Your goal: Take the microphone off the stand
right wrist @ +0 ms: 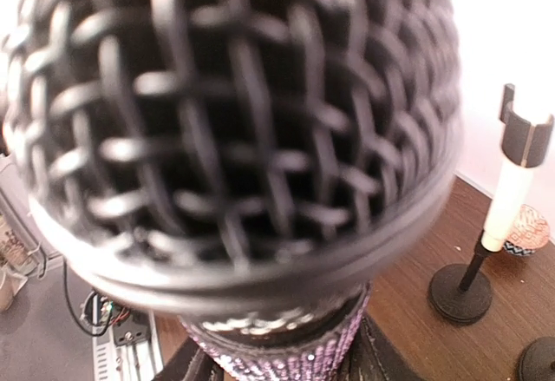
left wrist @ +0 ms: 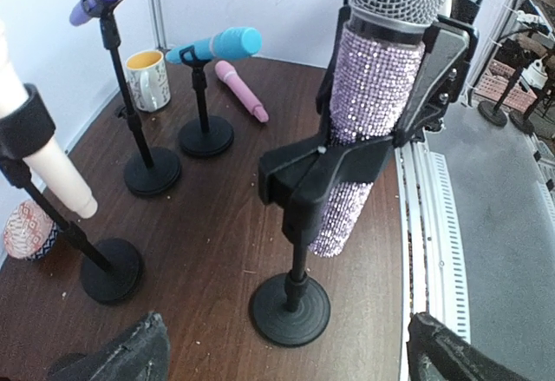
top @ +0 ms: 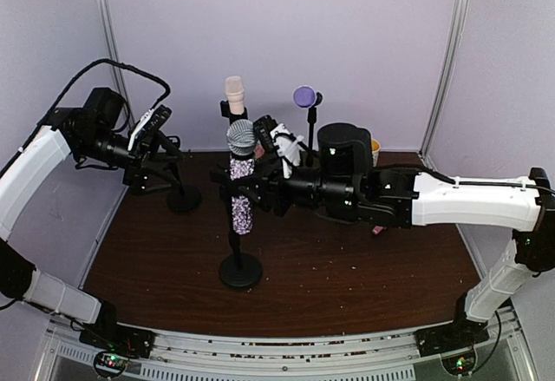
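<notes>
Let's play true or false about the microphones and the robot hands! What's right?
1. The sparkly microphone sits in its stand. True.
2. The pink microphone is on a stand too. False: it lies on the table.
3. The right gripper grips the sparkly microphone. True.
4. The left gripper is shut. False: it is open and holds nothing.
5. The mug is yellow inside. True.
</notes>
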`<state>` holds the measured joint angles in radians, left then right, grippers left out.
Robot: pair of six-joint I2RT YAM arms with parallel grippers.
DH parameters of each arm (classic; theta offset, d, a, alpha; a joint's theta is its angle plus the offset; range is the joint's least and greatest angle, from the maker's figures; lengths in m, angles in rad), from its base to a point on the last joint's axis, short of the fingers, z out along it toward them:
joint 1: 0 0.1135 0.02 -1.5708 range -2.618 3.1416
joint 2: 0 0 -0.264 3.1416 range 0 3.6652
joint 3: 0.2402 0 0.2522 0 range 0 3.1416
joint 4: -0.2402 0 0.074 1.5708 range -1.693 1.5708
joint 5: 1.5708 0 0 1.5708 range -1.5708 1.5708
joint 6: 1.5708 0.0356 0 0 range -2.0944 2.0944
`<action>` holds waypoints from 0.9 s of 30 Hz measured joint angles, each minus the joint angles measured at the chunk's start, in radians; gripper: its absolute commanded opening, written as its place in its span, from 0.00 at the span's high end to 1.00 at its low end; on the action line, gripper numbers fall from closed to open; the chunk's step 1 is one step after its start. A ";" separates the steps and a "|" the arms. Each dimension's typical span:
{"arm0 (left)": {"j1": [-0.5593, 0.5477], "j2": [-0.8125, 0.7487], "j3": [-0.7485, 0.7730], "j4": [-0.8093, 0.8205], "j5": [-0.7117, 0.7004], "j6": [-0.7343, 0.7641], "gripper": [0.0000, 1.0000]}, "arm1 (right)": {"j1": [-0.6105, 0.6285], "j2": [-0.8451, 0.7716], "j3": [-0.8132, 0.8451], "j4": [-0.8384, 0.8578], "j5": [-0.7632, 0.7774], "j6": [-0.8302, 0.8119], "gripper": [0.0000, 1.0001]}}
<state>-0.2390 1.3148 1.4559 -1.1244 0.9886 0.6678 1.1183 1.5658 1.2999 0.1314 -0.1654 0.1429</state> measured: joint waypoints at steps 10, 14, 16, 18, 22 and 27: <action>-0.119 0.068 0.064 -0.033 0.018 0.150 0.02 | 0.004 0.011 0.038 -0.058 -0.067 -0.037 0.27; -0.166 0.124 0.121 -0.037 0.005 0.173 0.06 | 0.003 0.007 0.026 -0.028 -0.064 -0.032 0.20; -0.191 0.143 0.134 -0.037 -0.004 0.181 0.07 | 0.004 -0.005 0.002 -0.007 -0.061 -0.032 0.22; -0.216 0.159 0.145 -0.038 -0.018 0.193 0.08 | 0.004 -0.022 -0.019 0.006 -0.057 -0.028 0.27; -0.246 0.187 0.161 -0.039 -0.043 0.214 0.10 | 0.004 -0.050 -0.031 0.021 -0.054 -0.023 0.37; -0.259 0.220 0.198 -0.045 -0.053 0.232 0.16 | 0.004 -0.069 -0.031 0.042 -0.056 -0.013 0.49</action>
<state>-0.4976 1.5345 1.6539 -1.1698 0.9356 0.9001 1.1221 1.4971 1.2686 0.1738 -0.2211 0.1303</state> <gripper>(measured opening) 0.874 0.570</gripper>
